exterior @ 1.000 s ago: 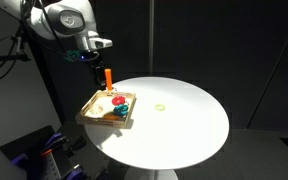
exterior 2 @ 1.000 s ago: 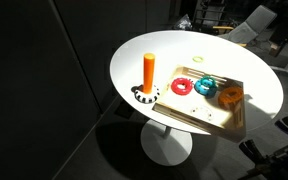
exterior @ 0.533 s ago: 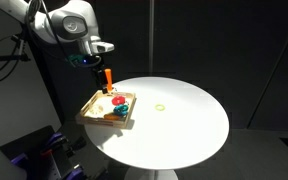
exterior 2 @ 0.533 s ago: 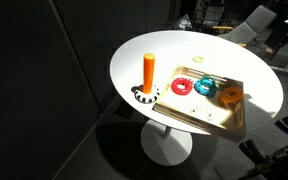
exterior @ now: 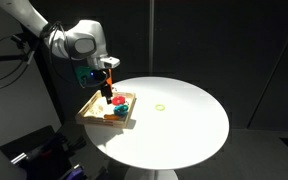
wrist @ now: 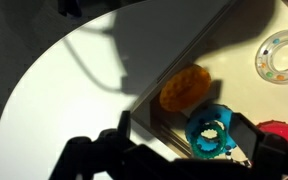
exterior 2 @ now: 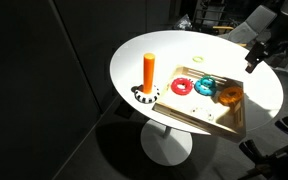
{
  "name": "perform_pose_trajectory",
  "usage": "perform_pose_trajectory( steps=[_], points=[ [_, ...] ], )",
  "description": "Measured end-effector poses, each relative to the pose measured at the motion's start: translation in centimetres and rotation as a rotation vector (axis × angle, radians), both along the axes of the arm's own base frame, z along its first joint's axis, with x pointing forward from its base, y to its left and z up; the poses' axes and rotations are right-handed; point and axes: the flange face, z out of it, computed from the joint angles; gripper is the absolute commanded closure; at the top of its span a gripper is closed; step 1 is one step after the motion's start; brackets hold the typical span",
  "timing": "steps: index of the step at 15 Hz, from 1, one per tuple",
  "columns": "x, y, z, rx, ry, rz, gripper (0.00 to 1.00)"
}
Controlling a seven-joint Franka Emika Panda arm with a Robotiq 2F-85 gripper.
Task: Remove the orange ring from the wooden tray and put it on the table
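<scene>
The orange ring (exterior 2: 230,96) lies in the wooden tray (exterior 2: 206,118) beside a blue-teal ring (exterior 2: 205,87) and a red ring (exterior 2: 180,87). In the wrist view the orange ring (wrist: 184,87) sits by the tray's rim (wrist: 206,40), with the blue-teal ring (wrist: 209,130) below it. My gripper (wrist: 184,150) is open and empty above the tray, and the blue-teal ring shows between its dark fingers. It appears in both exterior views (exterior: 104,86) (exterior 2: 254,58), hovering over the tray (exterior: 92,104). The white table (exterior: 184,120) holds the tray.
An upright orange peg (exterior 2: 149,70) on a white dotted base (wrist: 281,55) stands at the tray's corner. A thin pale yellow-green ring (exterior: 160,106) lies on the table beyond the tray. The table's edge (wrist: 44,90) is near the tray.
My gripper has come down and over the tray, now covering the peg in an exterior view. It has entered the other exterior view from the right.
</scene>
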Motion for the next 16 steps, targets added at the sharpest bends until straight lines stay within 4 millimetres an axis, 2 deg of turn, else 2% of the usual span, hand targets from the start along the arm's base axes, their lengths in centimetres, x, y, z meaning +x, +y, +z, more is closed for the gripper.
perform_pose_trajectory(
  steps=[9, 16],
  points=[
    [0.2, 0.4, -7.0, 0.036, 0.053, -0.011, 0.00],
    [1.3, 0.7, -9.8, 0.037, 0.071, -0.009, 0.00]
  ],
)
